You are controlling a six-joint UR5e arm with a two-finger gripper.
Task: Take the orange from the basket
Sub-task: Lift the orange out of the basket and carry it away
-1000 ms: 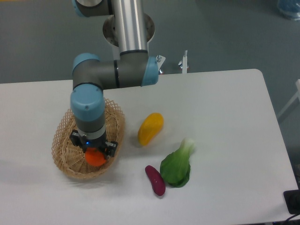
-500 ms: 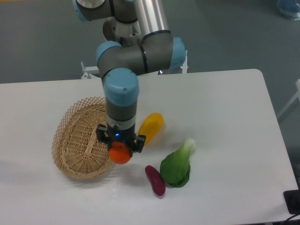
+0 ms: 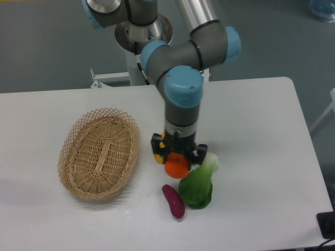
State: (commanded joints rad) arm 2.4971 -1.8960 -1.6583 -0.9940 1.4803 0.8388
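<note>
The small round orange (image 3: 177, 167) hangs in my gripper (image 3: 177, 163), which is shut on it, to the right of the basket and well outside it. The woven tan basket (image 3: 99, 152) lies at the left of the table with nothing inside. The orange sits just above and left of the green vegetable. My gripper's body and wrist cover most of the yellow-orange fruit behind it.
A green leafy vegetable (image 3: 198, 184) lies right below the gripper. A purple eggplant (image 3: 173, 201) lies beside it at the front. A sliver of the yellow fruit (image 3: 159, 146) shows left of the gripper. The arm's base (image 3: 141, 31) stands behind the table.
The gripper has carried the orange out of the basket and rightward, from over the basket's rim to above the green vegetable. The basket now holds nothing.
</note>
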